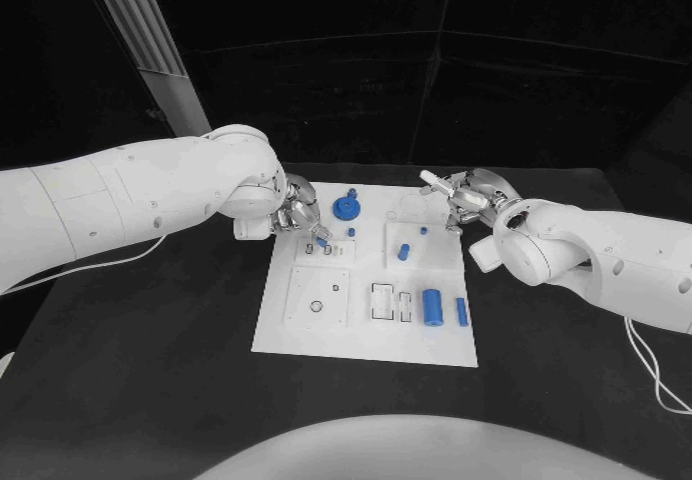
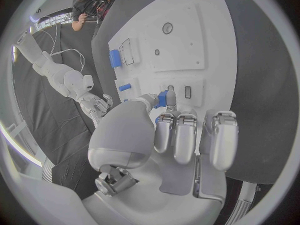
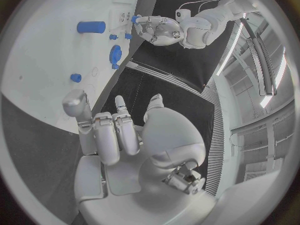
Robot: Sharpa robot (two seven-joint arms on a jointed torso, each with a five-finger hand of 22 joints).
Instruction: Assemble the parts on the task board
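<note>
1. On the near right part of the task board (image 1: 289, 335), a large blue cylinder (image 1: 433, 306) and a slimmer blue bar (image 1: 462, 312) are seen lying flat beside the white slotted block (image 1: 384, 301); they are judged not yet seated.
2. On the near left, a square panel with a ring and a small hole (image 1: 319, 296) is seen with no blue part in it, so that station is judged unfilled.
3. Towards the middle, a short blue peg (image 1: 405, 251) is seen standing upright on the right-hand raised plate, apparently seated.
4. Further off, the left hand (image 1: 299, 217) is held over the board's far left, and a small blue part (image 2: 162, 99) is pinched between its fingertips just above two slots (image 2: 179, 91); insertion is judged to be in hand.
5. At the far edge, a blue gear-like wheel (image 1: 346, 208) is seen standing on the board, possibly already mounted.
6. The right hand (image 1: 470, 199) hovers at the board's far right corner with fingers loosely spread and nothing in them.
</note>
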